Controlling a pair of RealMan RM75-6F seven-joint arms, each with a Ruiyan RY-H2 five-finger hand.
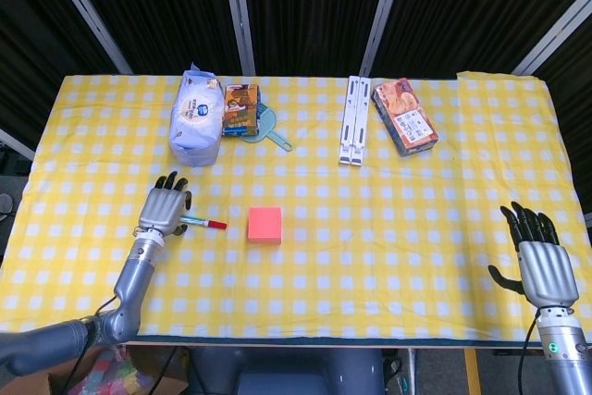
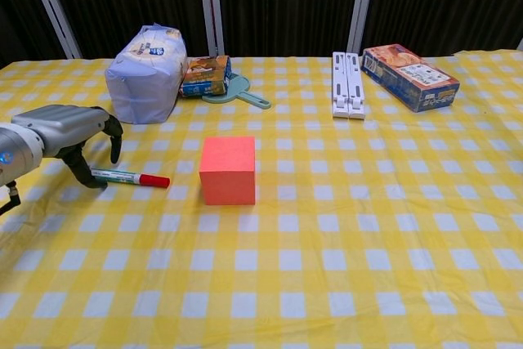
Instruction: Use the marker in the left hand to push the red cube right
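The red cube [image 1: 265, 225] [image 2: 228, 170] stands on the yellow checked cloth near the middle. To its left lies a marker [image 1: 203, 223] [image 2: 131, 177] with a white-green barrel and a red cap that points at the cube. My left hand [image 1: 164, 209] [image 2: 69, 130] is down at the marker's left end, fingers apart and curved down, holding nothing. My right hand [image 1: 539, 263] hovers open near the table's right front corner, seen only in the head view.
Along the back stand a pale blue wipes pack [image 1: 196, 116], a small orange box [image 1: 240, 109], a teal flat tool [image 1: 271, 130], a white folded stand [image 1: 354, 119] and a biscuit box [image 1: 404, 116].
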